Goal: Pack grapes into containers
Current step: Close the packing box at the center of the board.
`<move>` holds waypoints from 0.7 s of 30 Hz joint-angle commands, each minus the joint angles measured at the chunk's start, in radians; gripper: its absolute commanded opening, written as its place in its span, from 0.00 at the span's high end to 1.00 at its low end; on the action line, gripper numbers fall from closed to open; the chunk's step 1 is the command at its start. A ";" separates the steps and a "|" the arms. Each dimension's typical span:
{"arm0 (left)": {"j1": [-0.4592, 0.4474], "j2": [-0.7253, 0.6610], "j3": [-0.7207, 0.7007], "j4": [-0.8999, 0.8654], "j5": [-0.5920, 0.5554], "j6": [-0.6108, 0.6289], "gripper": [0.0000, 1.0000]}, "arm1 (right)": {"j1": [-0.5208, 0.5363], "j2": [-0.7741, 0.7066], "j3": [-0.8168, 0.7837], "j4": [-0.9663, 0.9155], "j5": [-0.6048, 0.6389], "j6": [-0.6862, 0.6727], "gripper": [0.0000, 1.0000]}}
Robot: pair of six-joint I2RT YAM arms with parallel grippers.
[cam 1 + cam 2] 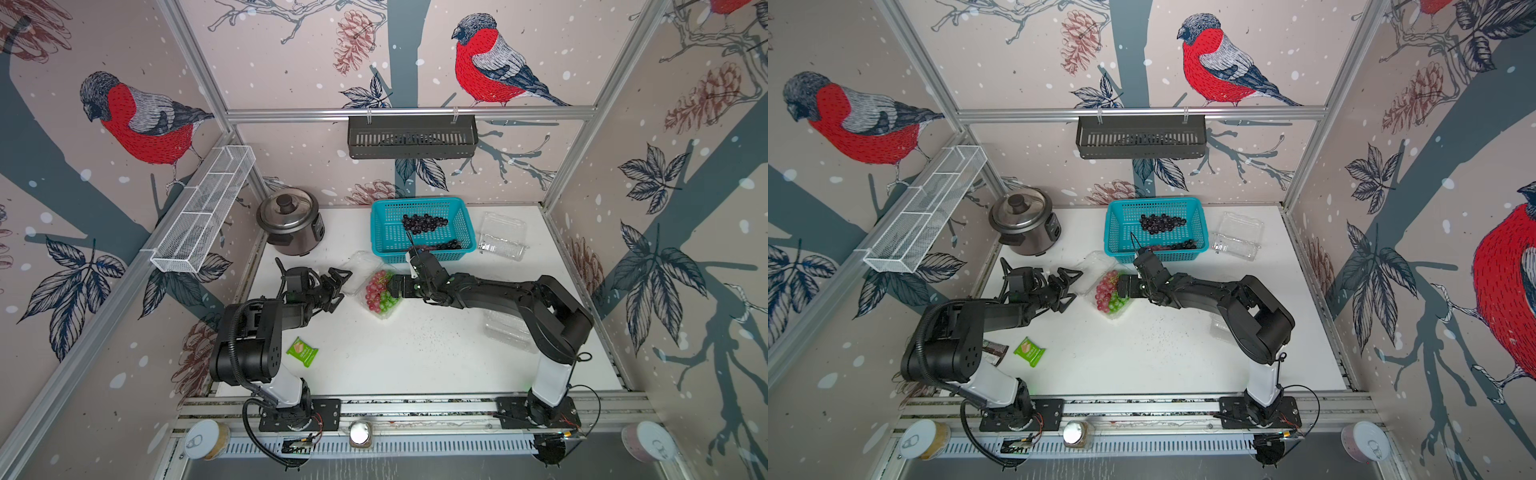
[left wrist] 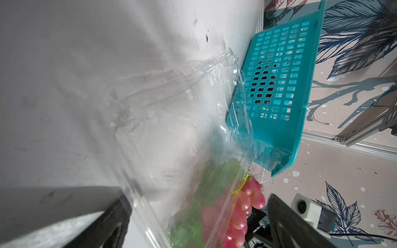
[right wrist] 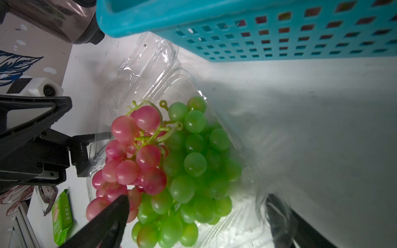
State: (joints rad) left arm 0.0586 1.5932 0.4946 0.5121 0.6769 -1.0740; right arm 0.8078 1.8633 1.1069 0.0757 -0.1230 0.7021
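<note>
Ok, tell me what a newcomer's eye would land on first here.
The red and green grapes heaped in an open clear container at mid-table draw the eye first, flanked by the open left gripper and right gripper. Behind them a teal basket holds dark grapes. Big red-breasted birds cover the walls.

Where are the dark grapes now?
Both top views show the dark grapes in the teal basket at the back of the table, the rice cooker to its left, a clear container to its right.
</note>
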 commanded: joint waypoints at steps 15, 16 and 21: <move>0.107 -0.179 -0.044 -0.041 -0.104 0.028 0.02 | 0.047 0.128 0.168 0.014 -0.065 -0.017 0.00; 0.111 -0.183 -0.041 -0.045 -0.105 0.031 0.02 | 0.048 0.133 0.172 0.013 -0.069 -0.016 0.00; 0.118 -0.219 -0.011 -0.083 -0.102 0.049 0.02 | 0.053 0.135 0.182 0.013 -0.091 -0.001 0.00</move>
State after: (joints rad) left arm 0.1726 1.3930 0.4603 0.4530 0.5838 -1.0496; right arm 0.8574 1.9991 1.2823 0.0830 -0.1913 0.7006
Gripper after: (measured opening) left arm 0.978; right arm 0.996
